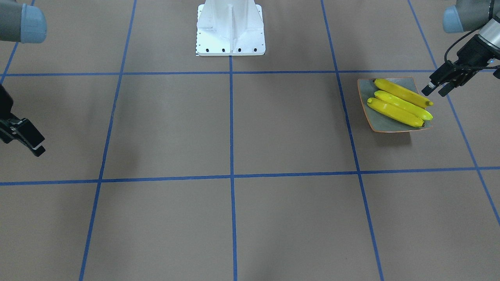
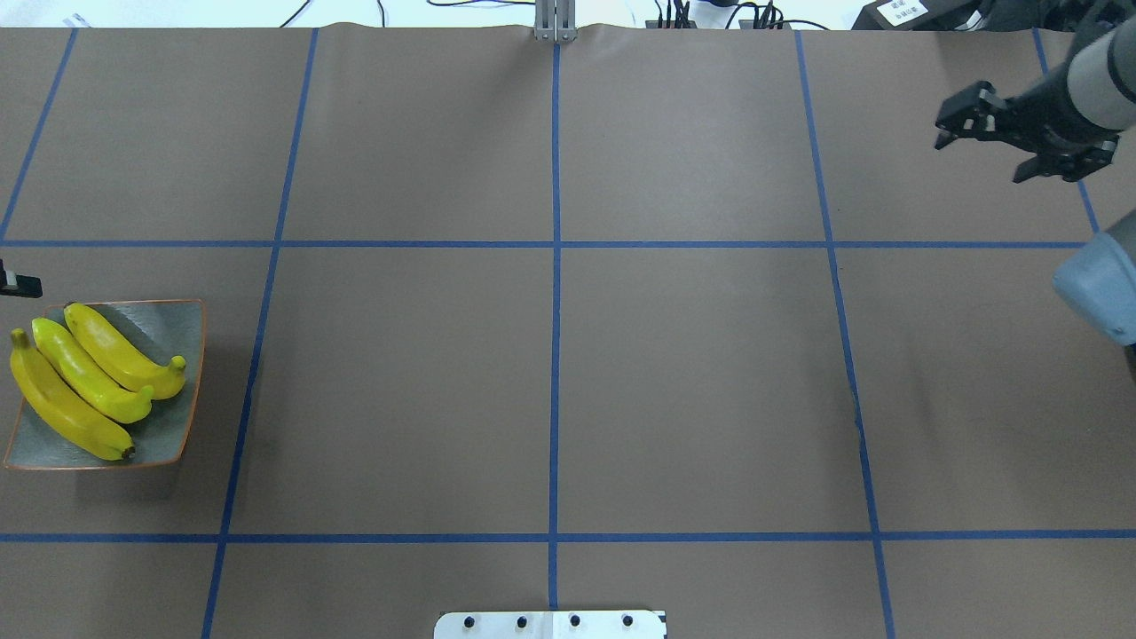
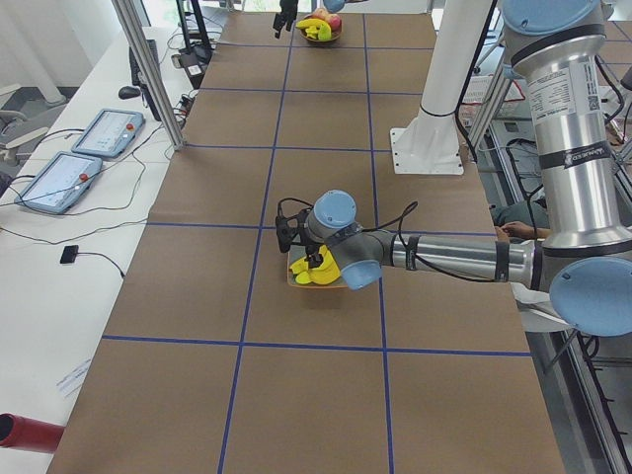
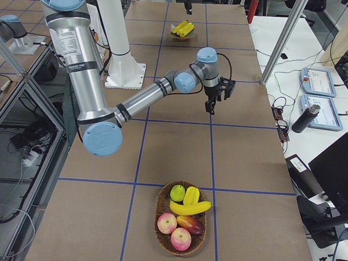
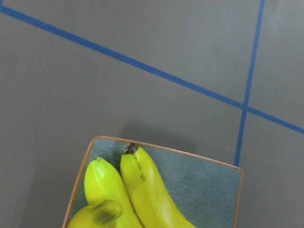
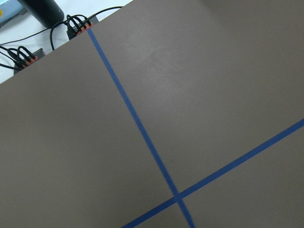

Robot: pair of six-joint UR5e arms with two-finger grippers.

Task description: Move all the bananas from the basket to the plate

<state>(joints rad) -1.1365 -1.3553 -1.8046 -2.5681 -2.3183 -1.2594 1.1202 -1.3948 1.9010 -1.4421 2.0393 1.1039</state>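
Bananas (image 1: 402,104) — three lie on the plate (image 1: 381,123); left claw (image 1: 434,92) beside it and right claw (image 2: 981,151) gape empty — both partly cropped.

Four bananas (image 1: 398,103) in all: three on one square plate (image 1: 384,124), one in one wicker basket (image 4: 198,240). Five other fruits (image 4: 190,223) also there, among them one green apple (image 4: 177,192).

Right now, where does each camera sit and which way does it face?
Front-facing: across the table, facing base; left gripper, right gripper.
Overhead: behind robot, looking down; right gripper.
Exterior left: left end; left arm near.
Exterior right: right end; right arm, basket.
Left wrist: down on bananas; no body.
Right wrist: down on tape; no body.
Shared: overhead and front-facing both show plate.
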